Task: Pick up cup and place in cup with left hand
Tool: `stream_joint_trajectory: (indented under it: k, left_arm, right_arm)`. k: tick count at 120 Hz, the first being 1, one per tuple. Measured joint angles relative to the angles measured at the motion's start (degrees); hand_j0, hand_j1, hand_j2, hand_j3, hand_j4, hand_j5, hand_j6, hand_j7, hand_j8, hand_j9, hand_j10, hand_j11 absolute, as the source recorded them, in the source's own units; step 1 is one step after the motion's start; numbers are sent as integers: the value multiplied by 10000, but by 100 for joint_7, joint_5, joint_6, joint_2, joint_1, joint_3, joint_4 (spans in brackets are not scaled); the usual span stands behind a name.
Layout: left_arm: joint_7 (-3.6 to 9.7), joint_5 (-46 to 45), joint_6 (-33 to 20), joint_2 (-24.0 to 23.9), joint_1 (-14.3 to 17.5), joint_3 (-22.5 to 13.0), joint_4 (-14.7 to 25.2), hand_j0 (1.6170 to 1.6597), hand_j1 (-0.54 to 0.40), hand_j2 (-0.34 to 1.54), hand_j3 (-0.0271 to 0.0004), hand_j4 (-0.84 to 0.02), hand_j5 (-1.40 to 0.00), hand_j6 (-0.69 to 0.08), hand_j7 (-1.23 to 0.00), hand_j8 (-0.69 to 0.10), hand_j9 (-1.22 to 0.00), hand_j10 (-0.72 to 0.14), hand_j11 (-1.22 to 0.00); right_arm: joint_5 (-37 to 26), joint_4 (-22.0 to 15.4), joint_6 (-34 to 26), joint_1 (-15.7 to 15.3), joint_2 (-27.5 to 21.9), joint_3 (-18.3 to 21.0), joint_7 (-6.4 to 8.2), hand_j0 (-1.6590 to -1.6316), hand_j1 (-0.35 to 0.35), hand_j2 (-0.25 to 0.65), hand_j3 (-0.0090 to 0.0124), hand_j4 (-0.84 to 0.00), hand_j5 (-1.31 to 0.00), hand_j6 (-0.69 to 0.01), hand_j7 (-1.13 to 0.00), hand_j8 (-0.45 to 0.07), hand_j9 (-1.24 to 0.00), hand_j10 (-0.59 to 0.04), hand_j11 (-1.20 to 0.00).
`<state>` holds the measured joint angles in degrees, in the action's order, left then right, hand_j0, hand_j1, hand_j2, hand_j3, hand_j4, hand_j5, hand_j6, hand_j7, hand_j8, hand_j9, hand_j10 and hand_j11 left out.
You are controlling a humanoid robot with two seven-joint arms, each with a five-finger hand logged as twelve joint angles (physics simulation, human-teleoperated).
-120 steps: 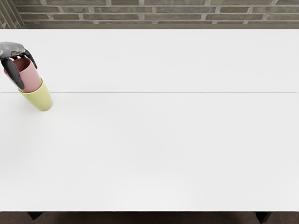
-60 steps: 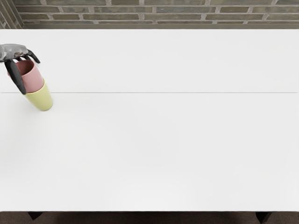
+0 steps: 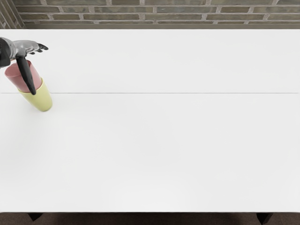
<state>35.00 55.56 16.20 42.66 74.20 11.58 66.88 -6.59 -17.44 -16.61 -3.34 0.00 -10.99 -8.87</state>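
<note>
Fingers (image 3: 41, 47) of the left hand (image 3: 22, 48): they are reaching out to the right above the cups, spread wide and gripping nothing. The thumb (image 3: 26, 75) is pointing down, crossing in front of the pink cup (image 3: 36, 78), its tip overlapping the yellow cup's rim in the view. Whether it is touching either cup, I am not able to tell.

Pink cup, the moved item: it is sitting partway inside the yellow cup (image 3: 43, 101), its upper part and open mouth showing above the lower rim. The yellow cup is resting on the white table (image 3: 164, 140) near the left edge of the picture. The pair is appearing slanted toward the upper left; viewing angle is possibly causing this.

Progress, judged: picking up and nesting are looking complete, with the grasp released. What is remaining is drawing the hand clear, the thumb especially, without dragging the pink cup sideways or tipping the stack.

Count: one hand is showing, two cups (one pink, one yellow), one table. Two dark table supports are showing below the near edge; one brick wall (image 3: 154, 15) is standing behind.
</note>
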Motion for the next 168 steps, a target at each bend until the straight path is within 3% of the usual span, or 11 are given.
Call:
stream_joint_trajectory:
  k: [39, 49, 58, 69, 82, 95, 105, 113, 127, 141, 168]
  left_arm:
    - [0, -25, -6, -920, 214, 15, 21, 16580, 3442, 25, 0, -102, -90, -104, -86, -99, -83, -99, -83]
    - [0, -588, 106, -934, 217, 25, 125, 16580, 3462, 20, 0, -81, -62, -86, -59, -82, -56, -76, -55]
    - [0, -1336, 534, -885, 204, 122, 210, 16580, 3473, 17, 0, -67, -44, -74, -42, -70, -39, -62, -38]
    - [0, -2492, 1299, -687, 113, 363, 254, 16580, 3482, 13, 0, -54, -30, -63, -28, -58, -26, -49, -25]
    - [0, -3775, 1675, -112, -17, 496, 277, 16580, 3486, 6, 0, -41, -19, -48, -17, -45, -15, -36, -14]
    - [0, -5119, 1809, 451, -651, 540, 285, 16581, 3489, 3, 0, -30, -12, -36, -10, -33, -9, -25, -8]
    - [0, -5771, 1850, 735, -951, 569, 280, 16581, 3489, -1, 0, -24, -8, -29, -7, -26, -6, -20, -5]
    - [0, -6060, 1866, 1143, -1042, 617, 242, 16581, 3490, -2, 0, -18, -6, -21, -5, -19, -4, -15, -4]
    - [0, -6277, 1879, 1226, -1298, 659, -2, 16581, 3490, -4, 0, -8, -3, -9, -2, -8, -2, -6, -2]
    - [0, -6346, 1884, 1719, -1457, 676, -115, 16581, 3488, -9, 0, -3, -1, -2, -1, -2, 0, -2, 0]
    - [0, -6375, 1886, 1798, -1541, 683, -203, 16581, 3486, -14, 0, 2, 1, 3, 1, 3, 1, 1, 1]
  right_arm:
    - [0, -3, 0, 0, 0, 0, 0, -16581, -3160, -56, 0, -275, -358, -275, -358, -275, -358, -275, -358]
    - [0, -3, 0, 0, 0, 0, 0, -16581, -3160, -56, 0, -275, -358, -275, -358, -275, -358, -275, -358]
    - [0, -3, 0, 0, 0, 0, 0, -16581, -3160, -56, 0, -275, -358, -275, -358, -275, -358, -275, -358]
    - [0, -2, 1, 0, 0, 0, 0, -16581, -3160, -56, 0, -275, -358, -275, -358, -275, -358, -275, -358]
    - [0, -2, 0, -1, 0, 0, 0, -16581, -3160, -56, 0, -275, -358, -275, -358, -275, -358, -275, -358]
    - [0, -2, 0, -1, 0, 0, 0, -16581, -3160, -56, 0, -275, -358, -275, -358, -275, -358, -275, -358]
    - [0, 0, 0, -1, 0, 0, 0, -16581, -3160, -56, 0, -275, -358, -275, -358, -275, -358, -275, -358]
    - [0, -2, 0, -1, 0, 0, 0, -16581, -3160, -56, 0, -275, -358, -275, -358, -275, -358, -275, -358]
    - [0, -3, 0, 0, 0, 0, 0, -16581, -3160, -56, 0, -275, -358, -275, -358, -274, -358, -274, -358]
    - [0, -3, 0, -1, 0, 0, 0, -16581, -3160, -56, 0, -275, -358, -275, -358, -275, -358, -275, -358]
    - [0, -2, 0, 0, 0, 0, 0, -16581, -3160, -56, 0, -274, -358, -275, -358, -275, -358, -275, -358]
